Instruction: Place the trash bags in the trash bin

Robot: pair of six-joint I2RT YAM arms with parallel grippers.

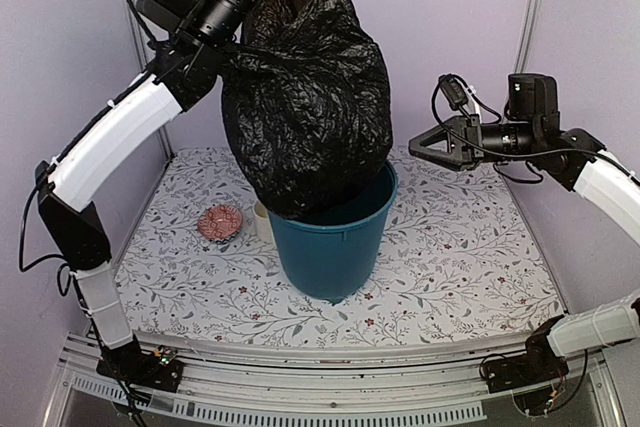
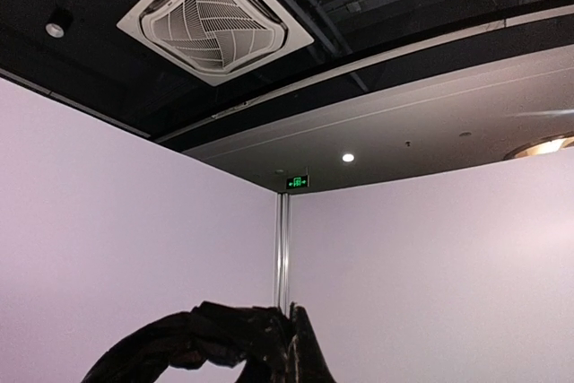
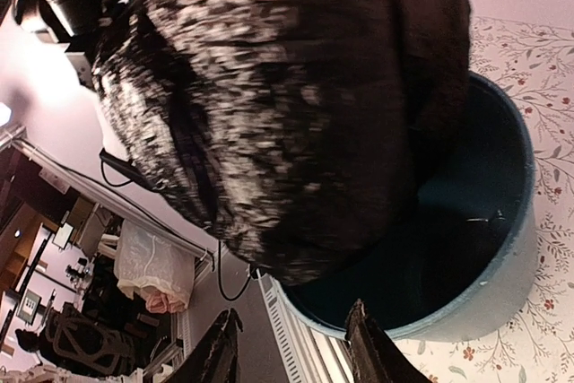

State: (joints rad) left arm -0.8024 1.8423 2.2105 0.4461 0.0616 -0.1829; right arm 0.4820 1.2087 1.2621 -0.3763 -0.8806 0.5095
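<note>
Landmark: teal-blue round plastic bin on the floral-patterned counter.
Bag: crinkly, glossy black plastic trash bag, hanging over the bin. Its lowest folds are inside the bin's mouth and most of its bulk is above the rim.
Long axis: roughly upright, from the bin's mouth up to the grip.
Left jaws: clamped on the bag's top, high above the bin, carrying it.
Right jaws: parted and empty, right of the bin and above its rim, pointing at the bag's side.
Key relation: the bag is directly over the bin, so lowering looks the likely move. The left arm has it.
Count: one bag, one bin, one cream mug and one small pink dish, both just left of the bin.
</note>
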